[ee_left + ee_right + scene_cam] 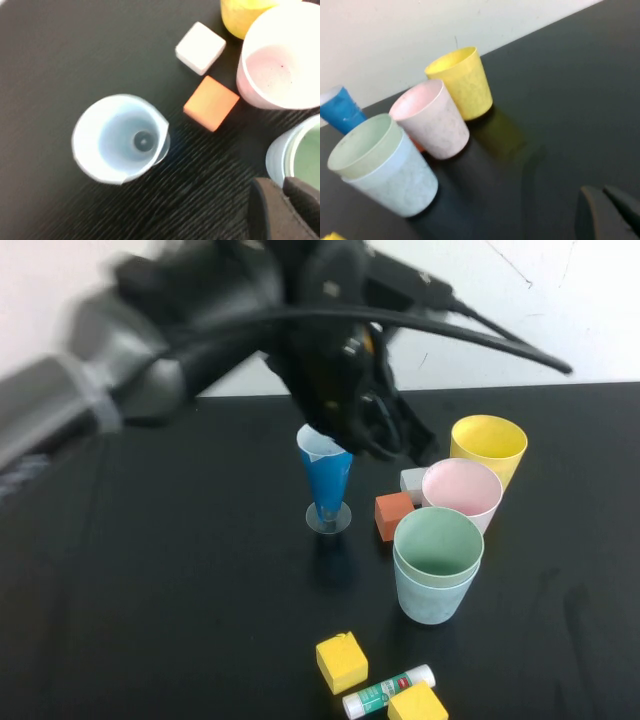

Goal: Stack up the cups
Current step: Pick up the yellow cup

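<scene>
While the left gripper (385,435) hangs over table centre, grip state can't be told, it sits close above the blue cone cup (326,478) and could topple it en route to the pink cup (461,494). Green cup (437,545) is nested in the light blue cup (433,595), centre-right; pink, then yellow cup (488,448), stand just beyond, wide, tapered, matte. Right gripper (607,212): near right, state unclear.

No legible text anywhere.
</scene>
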Tool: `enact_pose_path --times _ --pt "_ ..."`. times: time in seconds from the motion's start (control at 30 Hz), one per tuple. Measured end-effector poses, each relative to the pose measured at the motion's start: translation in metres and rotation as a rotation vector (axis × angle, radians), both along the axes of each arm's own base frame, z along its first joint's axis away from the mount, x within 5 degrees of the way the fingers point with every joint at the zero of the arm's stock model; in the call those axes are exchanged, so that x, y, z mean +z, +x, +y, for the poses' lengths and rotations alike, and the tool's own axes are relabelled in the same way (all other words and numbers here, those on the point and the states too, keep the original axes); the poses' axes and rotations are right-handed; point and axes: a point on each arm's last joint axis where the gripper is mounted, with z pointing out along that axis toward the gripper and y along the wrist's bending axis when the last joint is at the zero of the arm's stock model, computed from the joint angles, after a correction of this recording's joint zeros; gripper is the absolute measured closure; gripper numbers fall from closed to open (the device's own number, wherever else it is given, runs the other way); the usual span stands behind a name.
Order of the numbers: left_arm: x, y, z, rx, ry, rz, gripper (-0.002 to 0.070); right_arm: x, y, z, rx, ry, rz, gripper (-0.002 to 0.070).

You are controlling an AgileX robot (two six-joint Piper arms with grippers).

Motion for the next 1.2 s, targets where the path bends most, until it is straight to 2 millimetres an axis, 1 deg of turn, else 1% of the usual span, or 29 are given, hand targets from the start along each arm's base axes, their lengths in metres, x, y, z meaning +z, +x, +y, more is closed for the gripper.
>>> enact_pose_path --times 0.03,0.1,0.2,0.27,0.33,0.37,0.43,0.6,0.77,0.87,1.0,1.2 --pt "0.009 -0.007 0.006 0.002 -0.009 -0.016 0.0655 0.0 -0.001 0.001 0.011 0.003 0.014 0.0679" --pt "0.02 -0.022 0.019 0.004 -0.017 -0.031 0.0665 0.005 -0.003 0.003 0.047 -0.025 0.031 0.0679" --pt "0.027 -0.045 0.039 0.003 -0.027 -0.043 0.0671 0.03 -0.009 0.006 0.107 -0.115 -0.017 0.0679" --pt "0.025 -0.06 0.051 0.012 -0.037 -0.038 0.0673 0.052 -0.014 0.008 0.135 -0.172 -0.063 0.0679" --pt "0.026 -0.076 0.065 0.021 -0.058 -0.05 0.0673 0.068 -0.013 0.009 0.159 -0.208 -0.051 0.0679" --pt "0.024 -0.084 0.072 0.024 -0.066 -0.052 0.0673 0.077 -0.012 0.009 0.177 -0.24 -0.032 0.0679" --pt "0.02 -0.098 0.083 0.034 -0.078 -0.05 0.0673 0.086 -0.006 0.011 0.223 -0.298 0.032 0.0679" --pt "-0.001 -0.134 0.112 0.057 -0.1 -0.035 0.0673 0.11 0.019 0.015 0.355 -0.409 0.208 0.0679" --pt "-0.022 -0.162 0.136 0.057 -0.128 -0.047 0.0673 0.136 0.043 0.019 0.484 -0.504 0.292 0.0679" --pt "-0.037 -0.176 0.147 0.067 -0.135 -0.046 0.0673 0.15 0.056 0.022 0.541 -0.52 0.314 0.0679" --pt "-0.051 -0.189 0.159 0.077 -0.149 -0.056 0.0673 0.16 0.069 0.026 0.623 -0.521 0.331 0.0679" --pt "-0.063 -0.204 0.171 0.081 -0.17 -0.074 0.0673 0.176 0.089 0.039 0.791 -0.476 0.316 0.0679"
